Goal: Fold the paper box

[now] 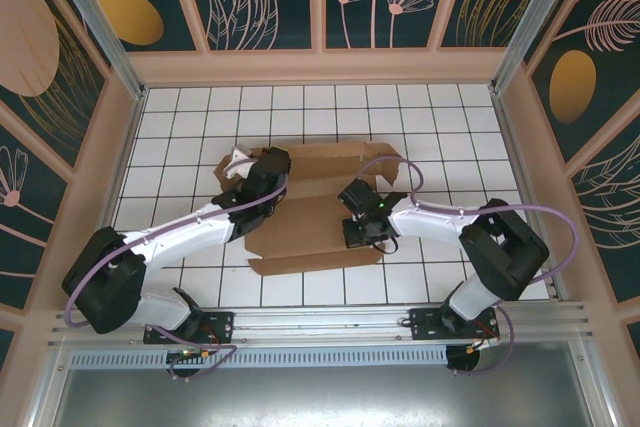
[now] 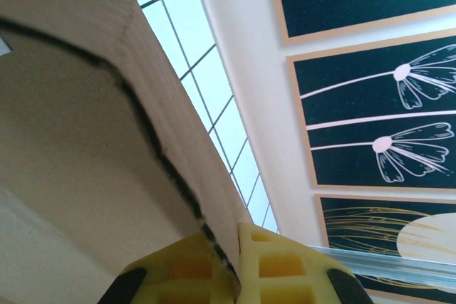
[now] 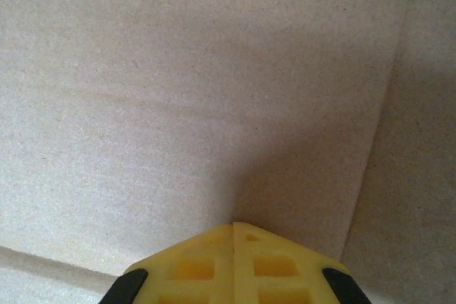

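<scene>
While left gripper (image 2: 236, 247) clamps the paper box (image 1: 310, 232) flap edge running straight ahead of its tips, right gripper (image 3: 234, 231), closed and empty, faces the box panel close ahead.

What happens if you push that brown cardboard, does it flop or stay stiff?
Its panels probably stay stiff: the cardboard lies flat without sagging. It would likely bend at its creases, as the bent flap suggests. It looks thin and light, so a push may slide it across the table.
</scene>
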`<state>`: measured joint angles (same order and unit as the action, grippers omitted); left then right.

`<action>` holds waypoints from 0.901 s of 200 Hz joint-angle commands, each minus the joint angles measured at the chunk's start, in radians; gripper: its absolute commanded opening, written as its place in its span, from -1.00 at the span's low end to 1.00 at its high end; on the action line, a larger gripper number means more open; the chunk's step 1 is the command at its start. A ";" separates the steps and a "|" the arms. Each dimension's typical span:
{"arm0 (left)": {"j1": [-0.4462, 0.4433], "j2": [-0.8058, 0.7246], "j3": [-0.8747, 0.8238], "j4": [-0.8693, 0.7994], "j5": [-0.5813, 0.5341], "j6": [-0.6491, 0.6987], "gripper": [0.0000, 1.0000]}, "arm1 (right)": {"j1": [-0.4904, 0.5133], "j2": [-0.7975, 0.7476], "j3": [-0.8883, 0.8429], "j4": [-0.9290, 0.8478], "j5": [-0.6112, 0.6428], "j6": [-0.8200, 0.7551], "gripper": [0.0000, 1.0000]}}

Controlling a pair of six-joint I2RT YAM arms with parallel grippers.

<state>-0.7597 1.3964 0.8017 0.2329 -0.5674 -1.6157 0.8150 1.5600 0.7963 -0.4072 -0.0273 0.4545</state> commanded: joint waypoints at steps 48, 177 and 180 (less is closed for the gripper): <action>-0.010 0.006 -0.036 -0.054 -0.050 -0.071 -1.00 | -0.016 -0.185 0.065 -0.099 0.035 -0.079 -0.40; -0.010 -0.009 -0.195 0.189 -0.025 -0.092 -0.89 | -0.428 -0.239 0.441 -0.138 -0.307 0.071 -0.03; -0.010 -0.012 -0.202 0.198 -0.027 -0.092 -0.89 | -0.428 -0.236 0.442 -0.135 -0.310 0.083 -0.03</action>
<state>-0.7654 1.3911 0.6582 0.4034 -0.5850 -1.6962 0.3954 1.2819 1.2064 -0.5205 -0.2401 0.4408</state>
